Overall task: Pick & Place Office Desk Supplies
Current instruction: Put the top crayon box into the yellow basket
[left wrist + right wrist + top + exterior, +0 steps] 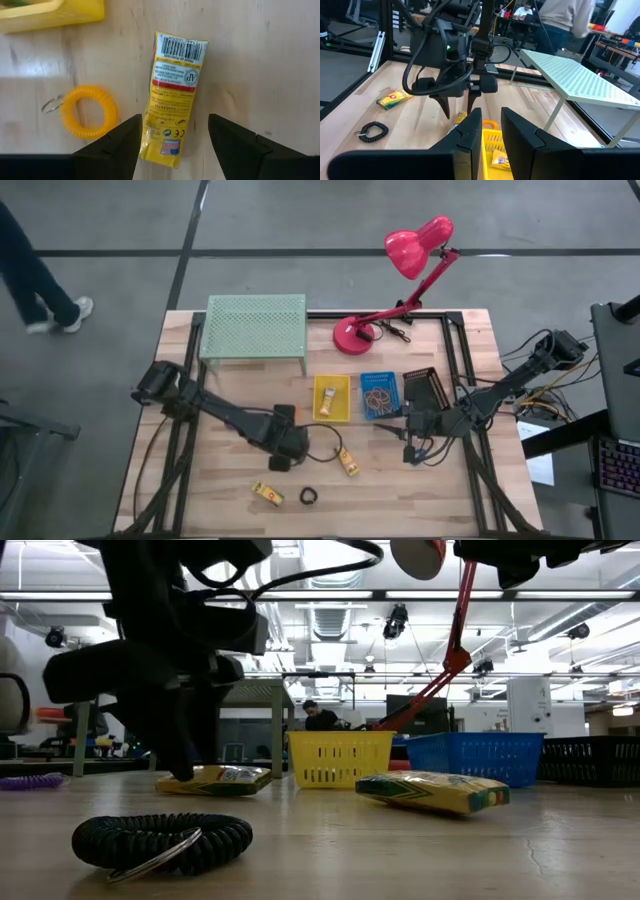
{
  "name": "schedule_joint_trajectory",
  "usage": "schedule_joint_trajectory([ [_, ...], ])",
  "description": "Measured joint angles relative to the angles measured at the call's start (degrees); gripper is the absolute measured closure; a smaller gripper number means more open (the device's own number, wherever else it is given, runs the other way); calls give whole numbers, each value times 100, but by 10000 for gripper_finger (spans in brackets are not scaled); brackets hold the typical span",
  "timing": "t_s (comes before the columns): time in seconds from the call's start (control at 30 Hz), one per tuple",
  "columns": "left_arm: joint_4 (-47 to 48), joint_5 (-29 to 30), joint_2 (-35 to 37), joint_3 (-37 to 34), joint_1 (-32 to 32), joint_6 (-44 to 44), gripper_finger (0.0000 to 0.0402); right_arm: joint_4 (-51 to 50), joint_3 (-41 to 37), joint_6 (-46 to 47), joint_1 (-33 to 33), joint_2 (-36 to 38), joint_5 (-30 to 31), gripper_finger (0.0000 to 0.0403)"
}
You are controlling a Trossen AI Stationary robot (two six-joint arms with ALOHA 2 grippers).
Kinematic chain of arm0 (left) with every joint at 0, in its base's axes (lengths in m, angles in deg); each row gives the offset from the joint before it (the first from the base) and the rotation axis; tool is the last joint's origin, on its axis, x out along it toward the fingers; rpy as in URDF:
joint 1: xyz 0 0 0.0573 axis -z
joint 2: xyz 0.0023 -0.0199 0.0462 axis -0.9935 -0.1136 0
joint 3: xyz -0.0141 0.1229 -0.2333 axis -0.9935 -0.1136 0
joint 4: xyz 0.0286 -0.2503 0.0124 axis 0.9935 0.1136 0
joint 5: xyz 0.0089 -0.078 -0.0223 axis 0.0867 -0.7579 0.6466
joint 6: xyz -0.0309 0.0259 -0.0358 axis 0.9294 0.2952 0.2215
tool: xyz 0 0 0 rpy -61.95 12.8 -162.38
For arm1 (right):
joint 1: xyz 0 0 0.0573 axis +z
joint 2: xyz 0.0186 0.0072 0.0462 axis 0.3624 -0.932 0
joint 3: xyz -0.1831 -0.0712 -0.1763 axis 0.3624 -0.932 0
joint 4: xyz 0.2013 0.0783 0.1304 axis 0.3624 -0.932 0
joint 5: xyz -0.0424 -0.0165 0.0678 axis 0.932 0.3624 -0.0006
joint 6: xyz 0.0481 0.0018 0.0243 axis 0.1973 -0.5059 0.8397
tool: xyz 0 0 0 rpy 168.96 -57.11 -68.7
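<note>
Currently, left gripper: we see it open, fingers straddling the yellow packet lying flat on the table
Right gripper: narrowly parted, empty, waiting above the front edge of the blue basket
Risk: we judge the packet may skid, or the orange coil ring snag
Packet axis: lengthwise between the fingers, barcode end away

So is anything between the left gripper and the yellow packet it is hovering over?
Nothing visible. The left gripper is open, its fingers either side of the yellow packet lying flat on bare table. The orange coil ring lies off to one side, apart from the packet and outside the fingers.
</note>
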Motion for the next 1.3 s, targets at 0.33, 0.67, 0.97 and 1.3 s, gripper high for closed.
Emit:
schedule_joint_trajectory([
  [0.33,-242,-321,0,-4,-349,-562,172,0,0,0,0,0,-1,335],
  [0.67,-816,-625,-2,-383,-386,-545,182,1,0,0,0,0,0,335],
  [0.97,-933,-643,9,-470,-435,-441,222,0,0,-1,-1,-2,-1,335],
  [1.3,-878,-556,2,-423,-442,-441,275,2,0,0,-1,-2,-1,335],
])
